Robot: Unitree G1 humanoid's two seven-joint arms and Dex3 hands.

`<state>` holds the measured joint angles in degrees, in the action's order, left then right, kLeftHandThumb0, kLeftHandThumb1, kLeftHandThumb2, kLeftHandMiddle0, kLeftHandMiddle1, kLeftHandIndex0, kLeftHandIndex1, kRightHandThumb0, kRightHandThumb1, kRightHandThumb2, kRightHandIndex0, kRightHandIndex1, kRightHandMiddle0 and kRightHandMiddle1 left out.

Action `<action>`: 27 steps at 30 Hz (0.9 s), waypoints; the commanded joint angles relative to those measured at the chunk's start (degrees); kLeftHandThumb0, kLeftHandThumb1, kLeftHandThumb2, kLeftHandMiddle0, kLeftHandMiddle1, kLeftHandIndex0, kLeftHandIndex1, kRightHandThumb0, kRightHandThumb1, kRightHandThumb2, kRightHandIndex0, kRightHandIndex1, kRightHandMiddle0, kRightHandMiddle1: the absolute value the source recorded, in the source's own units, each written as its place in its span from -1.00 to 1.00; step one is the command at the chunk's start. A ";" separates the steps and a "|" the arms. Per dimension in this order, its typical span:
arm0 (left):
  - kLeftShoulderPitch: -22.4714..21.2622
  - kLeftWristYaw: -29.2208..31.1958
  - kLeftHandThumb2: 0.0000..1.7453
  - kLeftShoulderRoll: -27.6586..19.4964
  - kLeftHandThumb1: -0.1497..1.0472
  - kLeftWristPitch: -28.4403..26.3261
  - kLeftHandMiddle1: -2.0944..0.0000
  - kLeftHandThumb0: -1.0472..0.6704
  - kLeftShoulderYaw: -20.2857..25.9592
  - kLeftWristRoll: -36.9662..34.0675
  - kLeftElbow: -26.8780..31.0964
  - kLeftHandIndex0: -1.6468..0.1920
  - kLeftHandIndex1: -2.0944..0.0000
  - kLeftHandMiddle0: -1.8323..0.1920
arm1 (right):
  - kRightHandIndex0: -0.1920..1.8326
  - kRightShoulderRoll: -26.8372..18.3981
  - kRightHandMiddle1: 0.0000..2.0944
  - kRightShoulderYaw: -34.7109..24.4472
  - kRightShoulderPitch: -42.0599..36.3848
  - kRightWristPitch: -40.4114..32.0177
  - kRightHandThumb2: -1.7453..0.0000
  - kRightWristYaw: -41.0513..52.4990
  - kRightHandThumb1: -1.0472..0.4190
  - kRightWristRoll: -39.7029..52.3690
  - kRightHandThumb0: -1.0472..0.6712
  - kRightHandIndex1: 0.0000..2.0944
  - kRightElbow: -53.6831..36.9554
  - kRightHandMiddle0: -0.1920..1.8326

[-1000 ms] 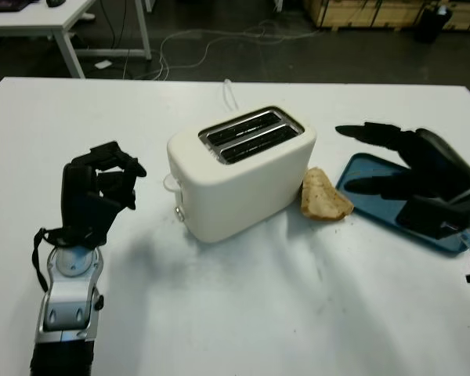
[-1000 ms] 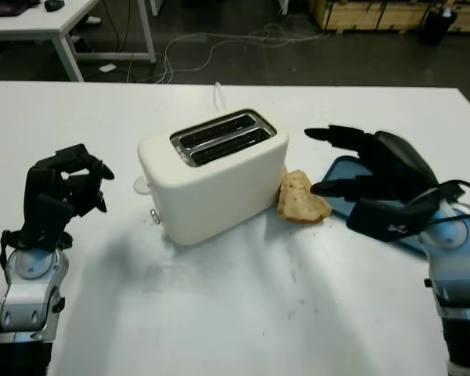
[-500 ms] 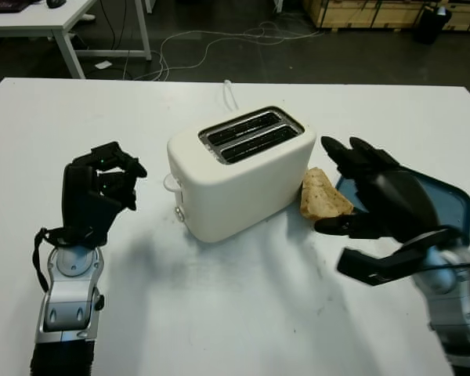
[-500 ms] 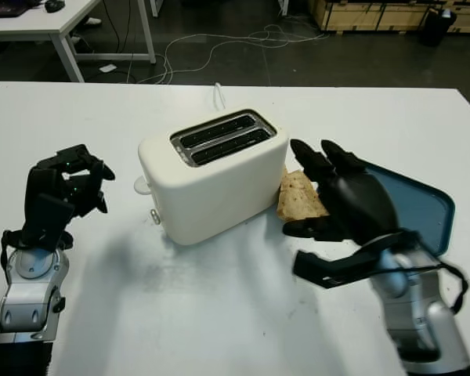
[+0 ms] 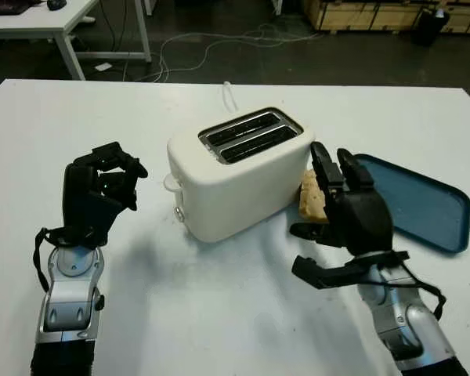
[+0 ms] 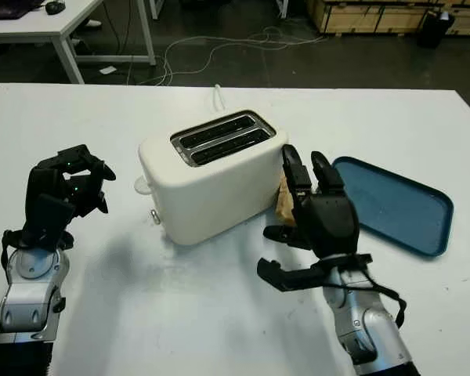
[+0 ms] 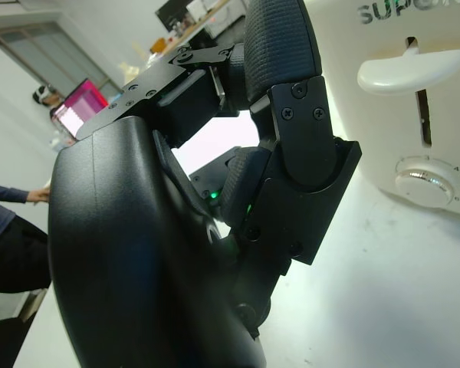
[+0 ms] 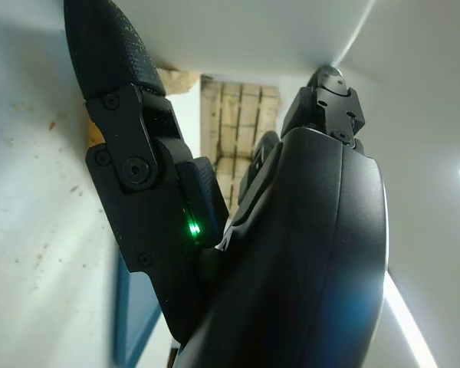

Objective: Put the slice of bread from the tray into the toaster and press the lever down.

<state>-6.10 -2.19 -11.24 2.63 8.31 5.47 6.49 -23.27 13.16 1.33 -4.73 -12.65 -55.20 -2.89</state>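
right hand [image 5: 346, 223] moved in, open | bread [image 5: 309, 197] just beyond fingers (beside toaster [image 5: 239, 172])

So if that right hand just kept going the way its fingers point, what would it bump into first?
Most likely the slice of bread, which lies on the table just ahead of the right hand, against the toaster. The fingertips may already touch it; depth is unclear.

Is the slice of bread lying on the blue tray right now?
No, the bread lies on the table between the toaster and the tray.
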 commanded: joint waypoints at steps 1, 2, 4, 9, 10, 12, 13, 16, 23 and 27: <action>-0.39 -0.08 -0.29 0.14 0.55 0.28 -0.34 -0.77 -0.03 -0.11 -0.05 -0.53 -0.36 -0.59 | -0.81 -1.30 -1.00 0.60 1.10 1.45 0.98 -2.67 -0.82 -1.64 -0.85 -1.00 1.84 -0.80; -0.38 -0.13 -0.28 0.19 0.55 0.19 -0.33 -0.77 -0.02 -0.11 0.00 -0.53 -0.35 -0.59 | -0.81 -1.61 -1.00 0.83 1.36 1.48 0.98 -3.70 -0.82 -2.13 -0.85 -1.00 2.49 -0.80; -0.21 0.03 -0.28 0.11 0.55 -0.08 -0.33 -0.77 -0.02 -0.17 0.20 -0.53 -0.35 -0.58 | -0.81 -1.93 -1.00 1.29 1.65 0.97 0.99 -5.03 -0.82 -3.25 -0.85 -1.00 3.26 -0.81; -0.01 0.15 -0.28 -0.14 0.56 0.20 -0.33 -0.76 -0.10 0.09 0.29 -0.52 -0.36 -0.58 | -0.81 -2.04 -1.00 2.07 1.48 -0.42 0.99 -5.28 -0.81 -4.55 -0.84 -1.00 3.77 -0.80; 0.02 0.17 -0.28 -0.14 0.56 -0.01 -0.33 -0.76 -0.12 0.11 0.46 -0.52 -0.36 -0.58 | -0.81 -2.02 -1.00 2.07 1.49 -0.63 0.99 -5.02 -0.81 -4.70 -0.84 -1.00 3.95 -0.80; 0.08 0.17 -0.28 -0.07 0.55 -0.31 -0.33 -0.76 -0.11 0.05 0.74 -0.51 -0.36 -0.57 | -0.81 -1.90 -0.99 2.12 1.69 -1.52 1.00 -4.60 -0.81 -5.34 -0.84 -1.00 4.48 -0.80; 0.09 0.22 -0.28 -0.03 0.55 -0.10 -0.32 -0.76 -0.07 -0.10 0.67 -0.51 -0.36 -0.57 | -0.81 -1.89 -0.99 2.18 1.83 -1.96 1.00 -4.41 -0.81 -5.58 -0.85 -1.00 4.71 -0.79; 0.15 0.28 -0.27 0.01 0.54 0.35 -0.31 -0.75 0.02 -0.27 0.40 -0.52 -0.35 -0.57 | -0.81 -1.91 -0.99 2.44 2.27 -3.30 0.99 -4.18 -0.82 -6.21 -0.85 -1.00 5.58 -0.79; 0.24 0.12 -0.28 0.24 0.54 0.71 -0.30 -0.75 -0.08 -0.26 0.43 -0.52 -0.34 -0.57 | -0.81 -1.77 -0.99 3.15 3.62 -5.02 1.00 -2.90 -0.82 -6.34 -0.80 -1.00 8.23 -0.77; 0.11 0.04 -0.28 0.10 0.55 1.05 -0.31 -0.75 -0.07 -0.06 0.11 -0.53 -0.35 -0.58 | -0.81 -1.54 -0.99 3.95 4.79 -6.95 0.98 -1.33 -0.83 -6.83 -0.79 -1.00 10.04 -0.77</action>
<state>-6.09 -2.06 -11.21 2.68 8.32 5.36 6.67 -24.83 16.68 5.09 -10.66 -14.73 -61.51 6.22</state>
